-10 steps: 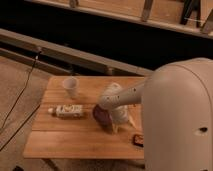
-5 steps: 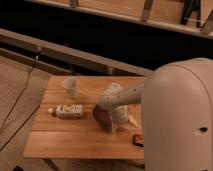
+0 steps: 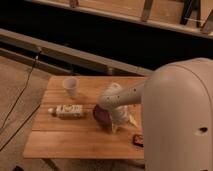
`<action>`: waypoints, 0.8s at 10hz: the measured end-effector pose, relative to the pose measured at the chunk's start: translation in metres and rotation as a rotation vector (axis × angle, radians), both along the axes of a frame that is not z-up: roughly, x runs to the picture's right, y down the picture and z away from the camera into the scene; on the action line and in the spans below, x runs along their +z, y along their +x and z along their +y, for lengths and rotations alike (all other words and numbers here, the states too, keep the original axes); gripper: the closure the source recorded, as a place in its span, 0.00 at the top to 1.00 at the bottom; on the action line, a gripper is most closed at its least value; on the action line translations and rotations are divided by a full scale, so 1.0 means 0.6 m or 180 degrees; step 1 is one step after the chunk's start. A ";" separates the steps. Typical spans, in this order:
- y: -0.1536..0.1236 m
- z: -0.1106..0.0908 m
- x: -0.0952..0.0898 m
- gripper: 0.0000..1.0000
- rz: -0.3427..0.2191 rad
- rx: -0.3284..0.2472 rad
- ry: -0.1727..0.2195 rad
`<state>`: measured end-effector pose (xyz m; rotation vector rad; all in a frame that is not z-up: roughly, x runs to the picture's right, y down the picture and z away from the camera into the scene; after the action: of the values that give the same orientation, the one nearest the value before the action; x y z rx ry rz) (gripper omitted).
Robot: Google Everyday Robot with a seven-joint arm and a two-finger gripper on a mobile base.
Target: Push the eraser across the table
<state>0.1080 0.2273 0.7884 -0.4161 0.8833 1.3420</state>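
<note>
Only your gripper's fingers are moving yet.
Your gripper (image 3: 119,120) is still hanging by the bowl (image 3: 101,115), open but closing; the eraser (image 3: 137,140) is waiting untouched at the desk's (image 3: 65,141) near edge.

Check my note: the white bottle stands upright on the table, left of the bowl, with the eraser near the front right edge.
One error: the camera view shows the white bottle lying on its side, not upright. The rest holds: it is on the table, left of the bowl, with the eraser near the front right edge. The tool hangs beside the bowl.
</note>
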 end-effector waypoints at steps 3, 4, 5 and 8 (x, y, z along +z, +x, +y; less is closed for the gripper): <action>0.000 0.000 0.000 0.25 0.0001 0.0002 0.0000; 0.000 0.000 0.000 0.15 0.0001 0.0002 -0.0001; 0.000 0.000 0.000 0.10 0.0001 0.0002 0.0000; 0.000 0.000 0.000 0.24 0.0001 0.0002 -0.0001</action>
<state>0.1082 0.2274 0.7883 -0.4163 0.8837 1.3425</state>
